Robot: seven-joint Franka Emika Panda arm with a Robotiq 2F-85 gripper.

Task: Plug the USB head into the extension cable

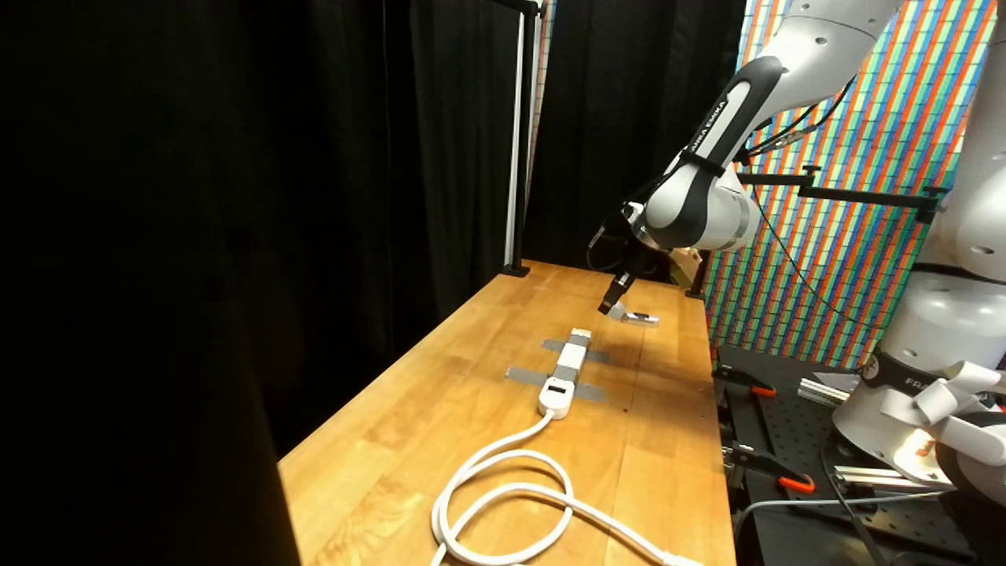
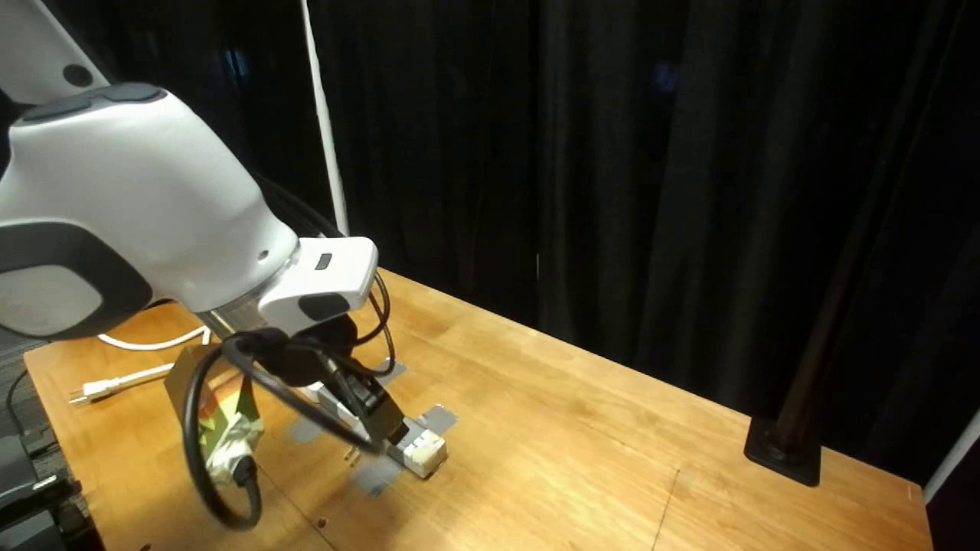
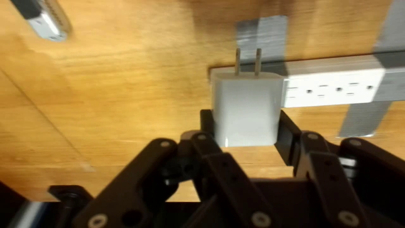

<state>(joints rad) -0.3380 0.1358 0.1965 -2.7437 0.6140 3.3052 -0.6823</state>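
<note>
The USB head is a white block with two metal prongs, seen in the wrist view (image 3: 246,109). My gripper (image 3: 246,128) is shut on its sides, and the prongs point away from my fingers. The head also shows in an exterior view (image 1: 617,311), raised beyond the strip's far end and apart from it. The extension cable's white socket strip (image 3: 332,90) is taped to the table. In the wrist view the head covers the strip's end; several sockets show to the right. The strip also shows in both exterior views (image 1: 571,358) (image 2: 423,452), partly behind my gripper (image 2: 387,425) in one of them.
The white cord (image 1: 516,454) lies in loops at the near end of the wooden table (image 1: 377,472). Its plug (image 2: 99,389) lies near an edge. A small silver-and-black object (image 3: 47,25) lies beside the strip's end. A black pole base (image 2: 781,451) stands near the back edge.
</note>
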